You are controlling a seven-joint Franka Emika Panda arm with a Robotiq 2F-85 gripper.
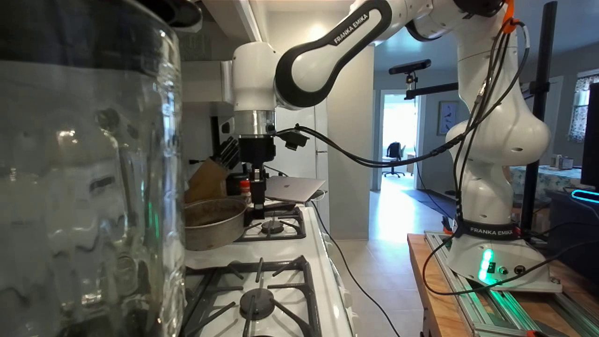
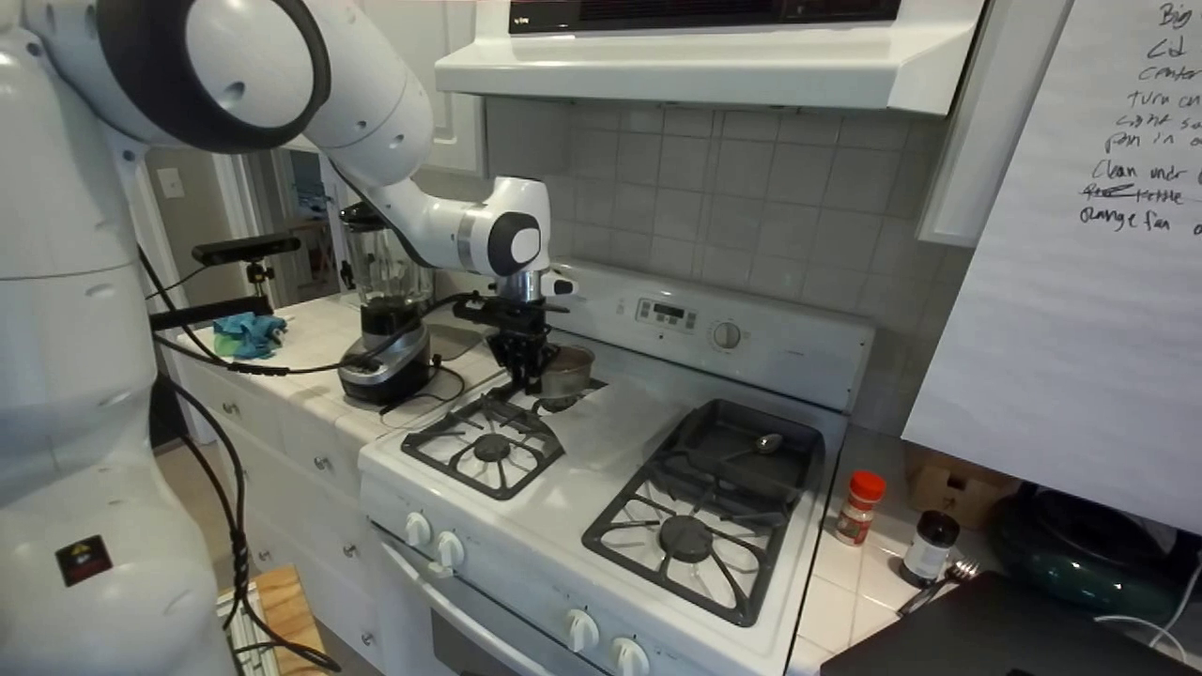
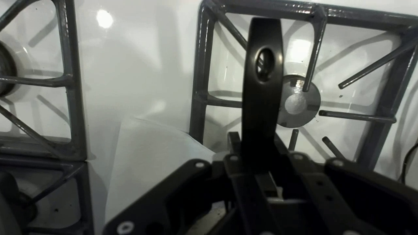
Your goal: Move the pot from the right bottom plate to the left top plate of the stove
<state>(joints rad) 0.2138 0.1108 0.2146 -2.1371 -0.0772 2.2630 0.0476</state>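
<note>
The small grey metal pot (image 2: 568, 373) is near the left rear corner of the surface (image 2: 582, 474) of the white gas stove (image 2: 516, 563). Its opening looks upward; whether its bottom touches the surface below, I cannot tell. The gripper (image 3: 257, 143) points downward, and its jaws are clamped on the black handle (image 3: 261, 114) of the pot. The free end of this handle extends beyond them, toward the front edge, above the left front grate (image 2: 493, 446). At the right rear corner there is a black rectangular pan (image 2: 716, 434) with a metal spoon (image 2: 770, 442) in it. Outside the left edge is a blender (image 2: 385, 347); beyond the right edge, a red-lidded shaker (image 2: 855, 512).
</note>
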